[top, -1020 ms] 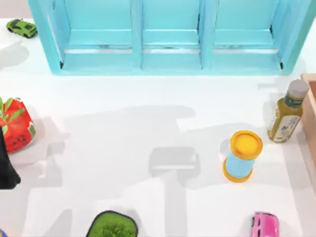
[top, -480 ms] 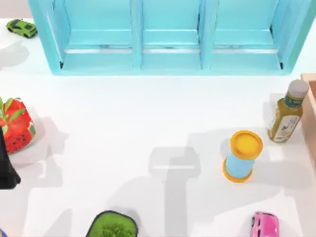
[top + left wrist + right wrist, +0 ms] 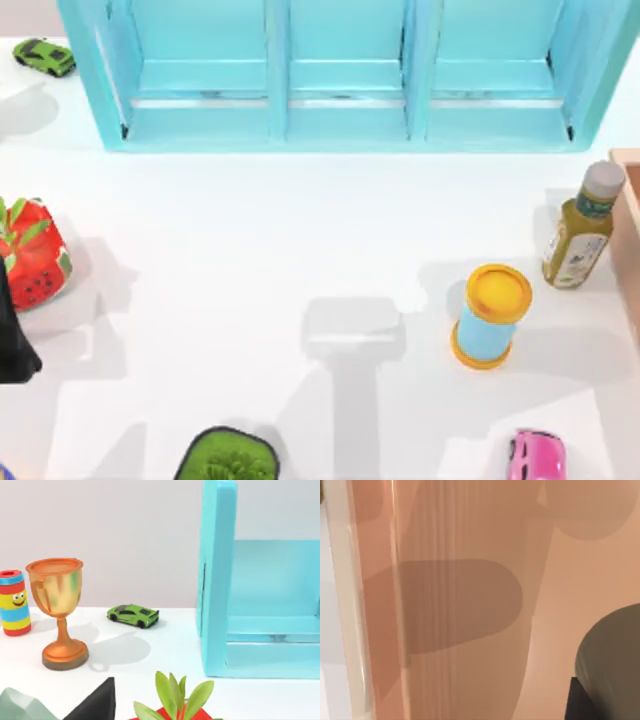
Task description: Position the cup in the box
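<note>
Shifting shadows on table (image 3: 250, 250): R gripper (image 3: 581, 705) clamping cup (image 3: 612, 665) reaches over box (image 3: 445, 630); release next. L gripper (image 3: 10, 340) parked at left edge, state can't tell.

a rendered tabletop test scene, not a lived-in room: a plain white table (image 3: 300, 230) before a blank grey wall (image 3: 100, 530), scattered with unrelated props — a light blue open-fronted shelf unit (image 3: 340, 75), a small green toy car (image 3: 133, 615), an orange metallic goblet (image 3: 57, 612), and a blue canister with yellow lid (image 3: 491, 316).

Blue canister (image 3: 490, 318) with yellow lid upright right of centre; dressing bottle (image 3: 581, 229) near box edge (image 3: 630, 230).
</note>
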